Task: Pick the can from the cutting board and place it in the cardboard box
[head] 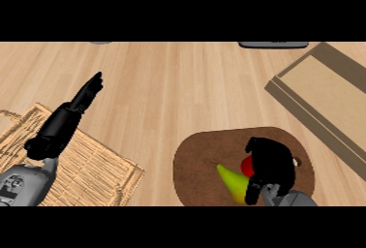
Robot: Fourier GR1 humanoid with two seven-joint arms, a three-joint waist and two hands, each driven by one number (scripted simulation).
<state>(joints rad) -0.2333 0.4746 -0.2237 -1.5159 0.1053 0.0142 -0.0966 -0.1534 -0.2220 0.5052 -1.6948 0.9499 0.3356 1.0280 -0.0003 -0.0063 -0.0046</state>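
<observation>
Grasp step: the right robot hand [270, 162] curls round the red cylindrical can [247, 165] on the round dark-brown cutting board [200, 164]; next, presumably, a lift toward the open cardboard box [322, 92], while the left robot hand [87, 94] rests straight-fingered.

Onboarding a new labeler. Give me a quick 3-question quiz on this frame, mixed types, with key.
1. True or false: the right hand is over the cutting board.
2. Where is the cardboard box? A) upper right B) lower left C) centre
3. Fill in: the left hand has its fingers ____ above the woven mat.

Key: 1 true. 2 A. 3 straight. The right hand curls over something red, probably the can, beside a yellow-green object.
</observation>
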